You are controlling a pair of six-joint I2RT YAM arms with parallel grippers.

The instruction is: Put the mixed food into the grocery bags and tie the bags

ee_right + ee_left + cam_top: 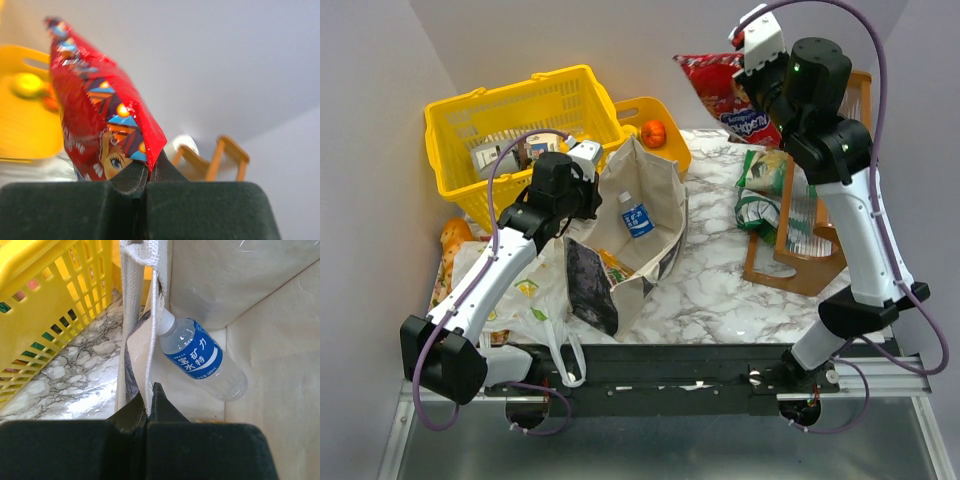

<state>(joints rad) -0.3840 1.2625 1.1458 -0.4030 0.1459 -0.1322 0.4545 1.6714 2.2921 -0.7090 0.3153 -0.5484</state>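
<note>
Two baskets (510,100) (642,104), one tote (665,190), one bottle (636,218), one orange (654,133), one red packet (713,85).

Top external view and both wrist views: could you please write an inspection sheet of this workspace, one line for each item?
Surface: marble table, partly covered; no spill seen.
Job's things: canvas tote stands open with a water bottle inside; plastic bag lies crumpled under the left arm; orange in the small yellow basket; green packets beside the wooden rack.
Clutter: large yellow basket holding cartons; bread loaf beside it.
Grippers: left gripper shut on the tote's rim; right gripper shut on a red snack packet, raised.
Cables: purple cables loop along both arms; no snag seen.
Surroundings: plain walls; nothing else seen.
</note>
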